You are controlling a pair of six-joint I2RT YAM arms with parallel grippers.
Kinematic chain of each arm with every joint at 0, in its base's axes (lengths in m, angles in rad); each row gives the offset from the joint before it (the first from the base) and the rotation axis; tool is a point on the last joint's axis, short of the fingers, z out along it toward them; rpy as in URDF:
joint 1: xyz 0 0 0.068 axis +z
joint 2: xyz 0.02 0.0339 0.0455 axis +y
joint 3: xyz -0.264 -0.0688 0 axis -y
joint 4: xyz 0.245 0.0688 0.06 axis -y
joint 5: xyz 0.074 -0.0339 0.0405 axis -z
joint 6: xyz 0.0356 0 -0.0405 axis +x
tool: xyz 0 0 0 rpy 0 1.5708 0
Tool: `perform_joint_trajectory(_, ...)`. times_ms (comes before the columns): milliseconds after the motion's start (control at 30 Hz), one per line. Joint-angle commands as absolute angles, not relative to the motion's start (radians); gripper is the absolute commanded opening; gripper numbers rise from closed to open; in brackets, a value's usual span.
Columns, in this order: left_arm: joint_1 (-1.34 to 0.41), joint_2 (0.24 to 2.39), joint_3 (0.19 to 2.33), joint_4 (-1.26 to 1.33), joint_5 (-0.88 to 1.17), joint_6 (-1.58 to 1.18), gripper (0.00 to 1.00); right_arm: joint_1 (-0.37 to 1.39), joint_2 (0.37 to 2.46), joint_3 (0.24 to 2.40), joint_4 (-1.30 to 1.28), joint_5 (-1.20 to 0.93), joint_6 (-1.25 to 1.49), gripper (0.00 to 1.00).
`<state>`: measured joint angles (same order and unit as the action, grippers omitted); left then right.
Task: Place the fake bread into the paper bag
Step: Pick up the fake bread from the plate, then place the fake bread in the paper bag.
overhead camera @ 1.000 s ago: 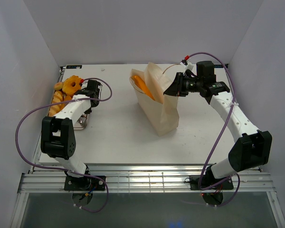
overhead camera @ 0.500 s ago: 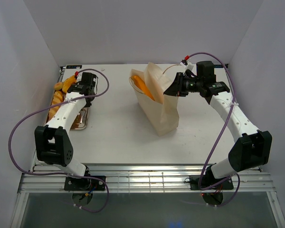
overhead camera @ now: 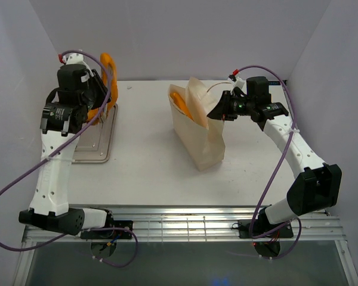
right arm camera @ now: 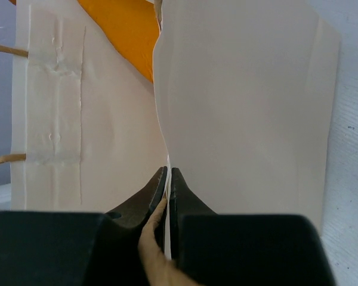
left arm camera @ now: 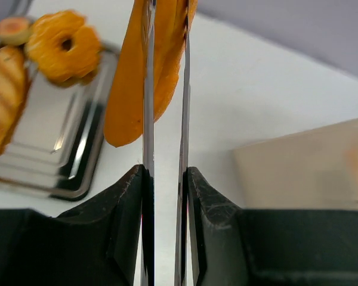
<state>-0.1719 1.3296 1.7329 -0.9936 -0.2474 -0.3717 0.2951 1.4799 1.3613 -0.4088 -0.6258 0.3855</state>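
Up goes the left arm since 1 second ago: it has risen off the tray [overhead camera: 98, 148] and now stands tall in the upper left of the top view. The left gripper [left arm camera: 165, 179] squeezes the tongs [left arm camera: 148, 119], and the tongs pinch 1 long loaf [left arm camera: 126, 89] in the air. The right gripper [right arm camera: 168, 179] is clamped on the rim of the paper bag [overhead camera: 198, 140], mid-frame, holding it open. Another loaf [overhead camera: 178, 102] sits inside. I think the arm should swing right slowly, keep squeezing, and lower the long loaf end first into the mouth.
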Motion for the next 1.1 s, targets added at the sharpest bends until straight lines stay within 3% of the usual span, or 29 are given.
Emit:
perform_joint_trajectory(0,-0.175,1.25,1.867,-0.914,0.048,-0.495,0.0,0.31,1.45,1.378,-0.403,-0.58,0.383,0.08)
perform_joint_trajectory(133,-0.175,1.21,1.907,-0.736,0.326,-0.639,0.0,0.328,1.445,1.367,-0.4,-0.543,0.4,0.08)
perform_joint_trajectory(367,-0.175,1.083,1.625,-0.248,0.607,-1.056,0.0,0.354,1.413,1.358,-0.408,-0.47,0.416,0.08)
perform_joint_trajectory(600,-0.195,1.074,1.39,0.087,0.696,-1.278,0.0,0.367,1.382,1.377,-0.408,-0.472,0.46,0.08)
perform_joint_trajectory(1067,-0.321,1.048,1.149,0.08,0.586,-1.184,0.0,0.368,1.327,1.379,-0.373,-0.485,0.532,0.08)
